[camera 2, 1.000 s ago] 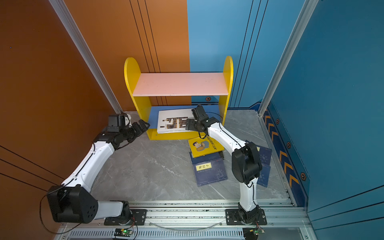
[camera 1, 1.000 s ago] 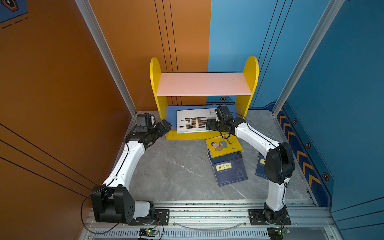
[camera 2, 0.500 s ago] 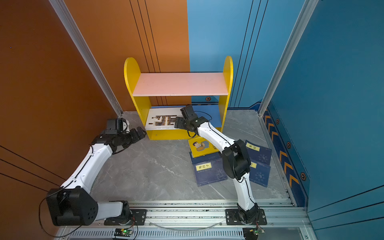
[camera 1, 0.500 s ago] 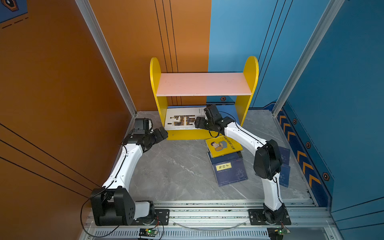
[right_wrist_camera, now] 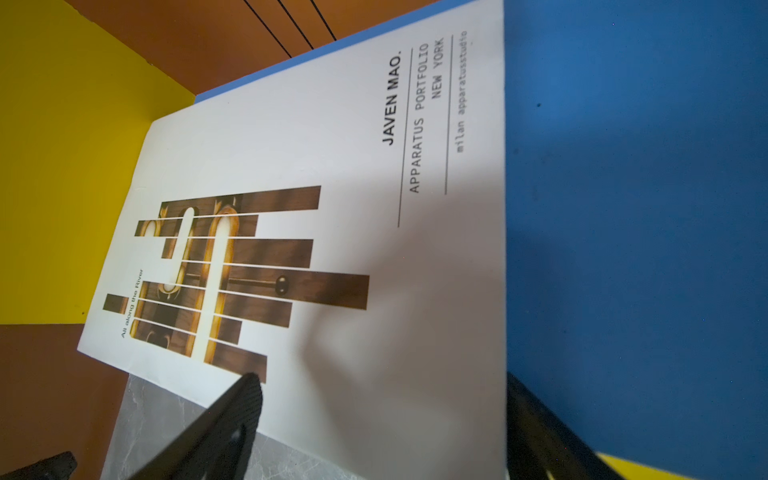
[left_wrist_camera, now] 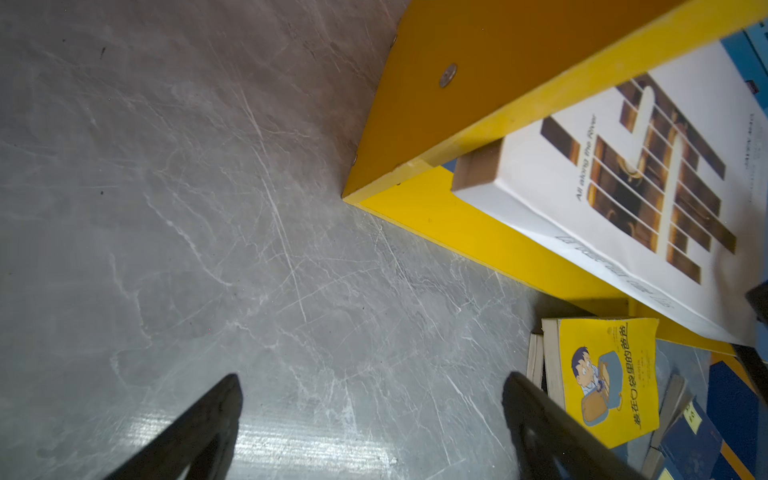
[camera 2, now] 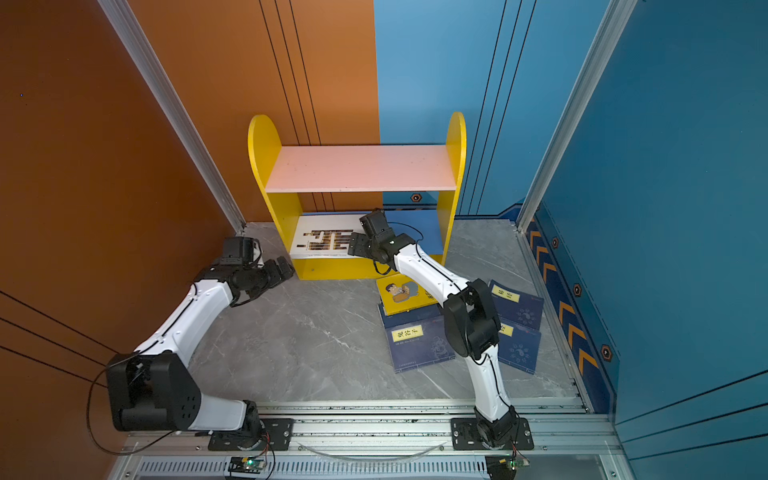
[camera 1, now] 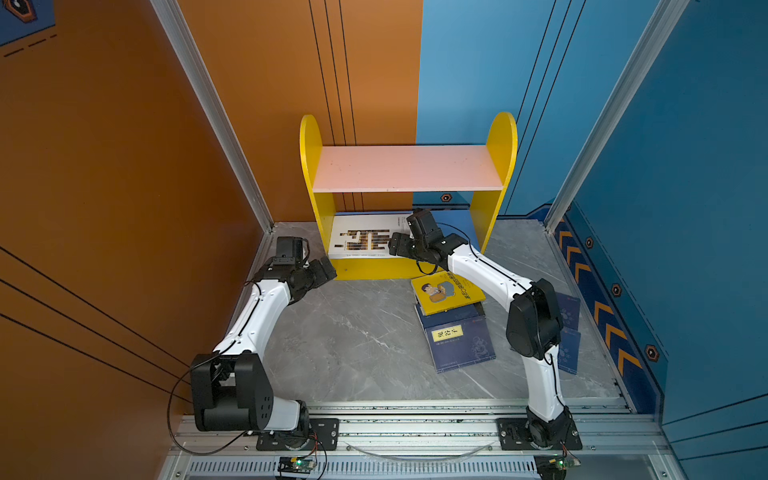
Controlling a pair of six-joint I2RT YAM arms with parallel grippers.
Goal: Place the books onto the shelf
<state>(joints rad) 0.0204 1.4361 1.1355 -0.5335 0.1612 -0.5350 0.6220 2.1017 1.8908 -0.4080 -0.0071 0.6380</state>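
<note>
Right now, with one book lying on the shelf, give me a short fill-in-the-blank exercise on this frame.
1. The white book lies flat on the lower board of the shelf, a board coloured ____.
2. On the table, the book resting on top of the navy book has a ____ cover.
3. The left gripper is open and holds ____.
4. The right gripper stands at the white book with its jaws ____.

Missing words: blue; yellow; nothing; open.
</note>
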